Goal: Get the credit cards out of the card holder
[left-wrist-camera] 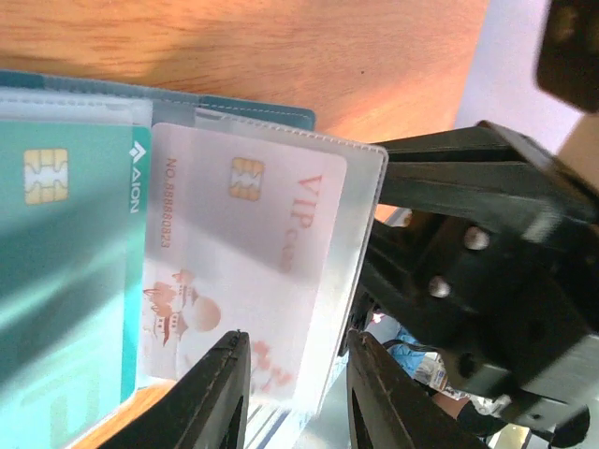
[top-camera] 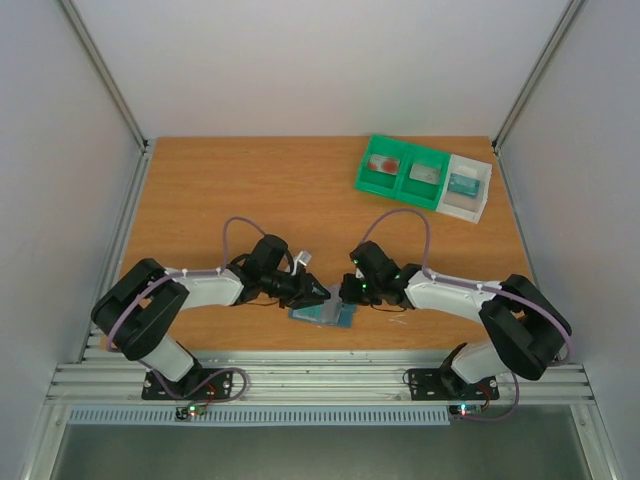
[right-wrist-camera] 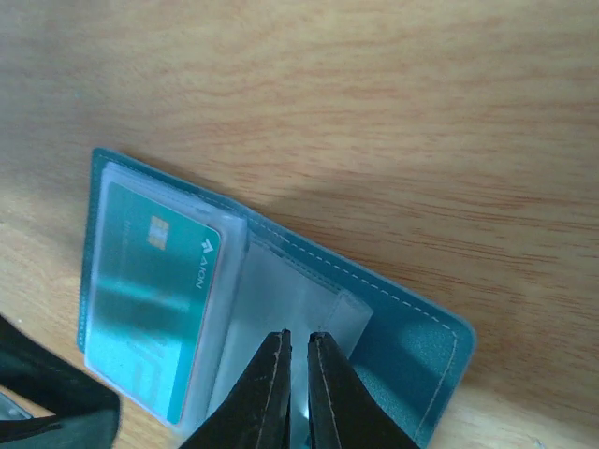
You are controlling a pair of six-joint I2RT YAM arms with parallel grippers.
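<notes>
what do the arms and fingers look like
The left arm and right arm have black joints and white links, each with a purple cable looping above it. The fingers are black, flat and tapered. Small green lights glow at the black bases.

Overhead view from high behind; wrist views close on the card holder [right-wrist-camera: 402,341] (shared by all).

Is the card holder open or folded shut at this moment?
Open. The card holder lies spread, its inner clear sleeves and a teal card showing.
</notes>
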